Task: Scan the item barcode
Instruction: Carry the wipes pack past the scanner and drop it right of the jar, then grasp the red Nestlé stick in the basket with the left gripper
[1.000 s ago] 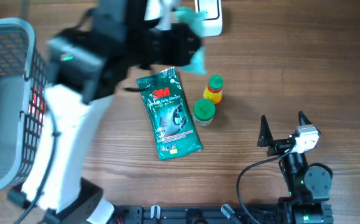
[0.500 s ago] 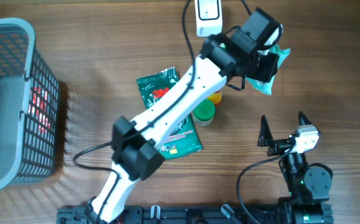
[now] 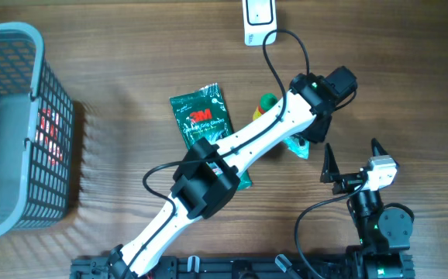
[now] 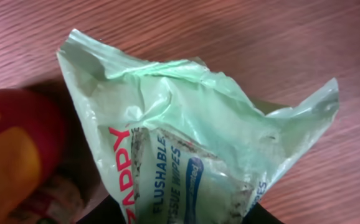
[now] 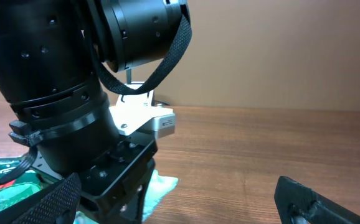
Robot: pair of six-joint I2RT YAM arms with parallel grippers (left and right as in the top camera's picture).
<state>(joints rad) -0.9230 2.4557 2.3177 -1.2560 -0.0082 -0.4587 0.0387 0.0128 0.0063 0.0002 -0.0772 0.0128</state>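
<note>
A pale green pack of flushable wipes (image 4: 192,143) fills the left wrist view, and my left gripper (image 4: 189,214) is shut on its lower end, with a dark finger at each side. From overhead the pack (image 3: 296,146) pokes out under the left gripper (image 3: 308,133), low over the table beside the small bottle. The white scanner (image 3: 259,19) sits at the far edge, well away from the pack. My right gripper (image 3: 354,161) rests open just right of the pack. In its own view the right gripper (image 5: 180,205) holds nothing, and the pack's corner (image 5: 161,186) lies ahead.
A grey basket (image 3: 7,46) stands at the left. A dark green 3M packet (image 3: 201,116) lies mid-table, partly under the left arm. A yellow-and-red bottle with a green cap (image 3: 267,102) stands beside the arm and shows red and yellow in the left wrist view (image 4: 12,155).
The left arm has swung with the wipes pack from near the scanner to the right, then down beside the bottle and close to the right gripper. The right arm has not moved.
</note>
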